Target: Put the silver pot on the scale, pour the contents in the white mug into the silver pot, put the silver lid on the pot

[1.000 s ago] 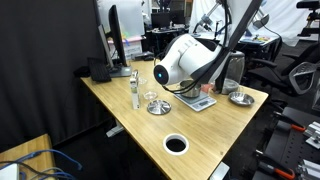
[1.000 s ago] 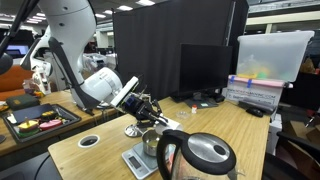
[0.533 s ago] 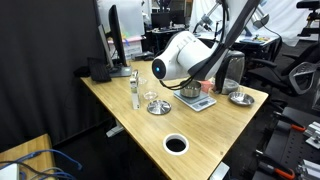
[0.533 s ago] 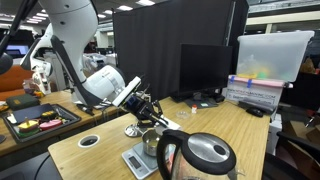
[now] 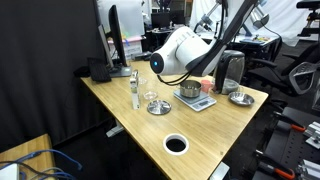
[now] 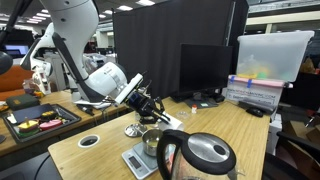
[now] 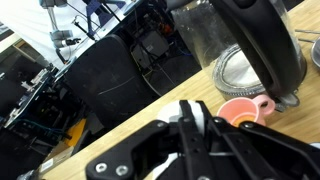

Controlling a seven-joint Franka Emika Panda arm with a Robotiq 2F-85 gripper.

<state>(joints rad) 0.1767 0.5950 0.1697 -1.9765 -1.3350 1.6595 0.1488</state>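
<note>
Gripper (image 6: pixel 155 106), jaws together, hangs seemingly just above the silver pot (image 6: pixel 152 143) on the scale (image 6: pixel 135 160); kettle (image 6: pixel 200 155) nearby at the table (image 6: pixel 105 150) edge.

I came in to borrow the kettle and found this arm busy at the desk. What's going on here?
A robot arm is working over a wooden desk. Its claw is shut and hangs over the desk near the small steel pot, which already sits on the scale. The round lid lies on the desk beside the scale, not yet on the pot. The kettle stands next to the scale. The claw most likely holds something white.
</note>
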